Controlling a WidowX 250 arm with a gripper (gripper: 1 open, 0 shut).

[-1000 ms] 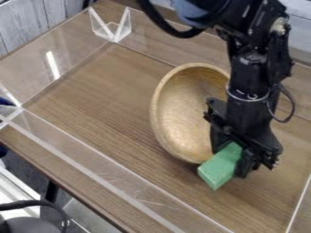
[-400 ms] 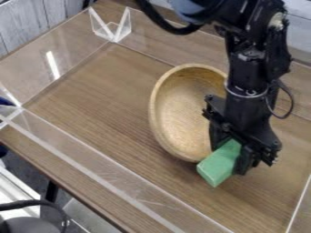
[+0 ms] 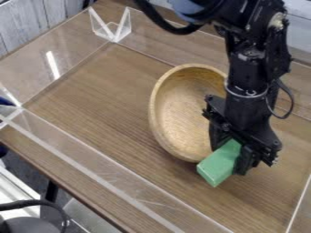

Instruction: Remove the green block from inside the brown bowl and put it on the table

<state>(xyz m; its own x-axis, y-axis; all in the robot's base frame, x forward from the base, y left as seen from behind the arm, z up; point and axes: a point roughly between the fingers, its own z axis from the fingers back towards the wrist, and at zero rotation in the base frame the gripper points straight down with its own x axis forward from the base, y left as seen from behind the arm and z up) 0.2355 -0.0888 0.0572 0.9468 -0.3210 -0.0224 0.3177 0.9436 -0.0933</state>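
Note:
The green block [image 3: 220, 166] sits at the near right rim of the brown bowl [image 3: 186, 111], outside its hollow and low over the table [image 3: 97, 100]. My black gripper [image 3: 238, 153] points straight down and is shut on the block's upper end; its fingers hide that end. Whether the block's lower end touches the table I cannot tell. The bowl is tipped up on its side, its pale inside facing right, and holds nothing.
Low clear acrylic walls [image 3: 85, 168] run along the table's near and left edges, with a clear corner bracket [image 3: 112, 25] at the back. The arm's black body [image 3: 249, 45] rises over the bowl's right side.

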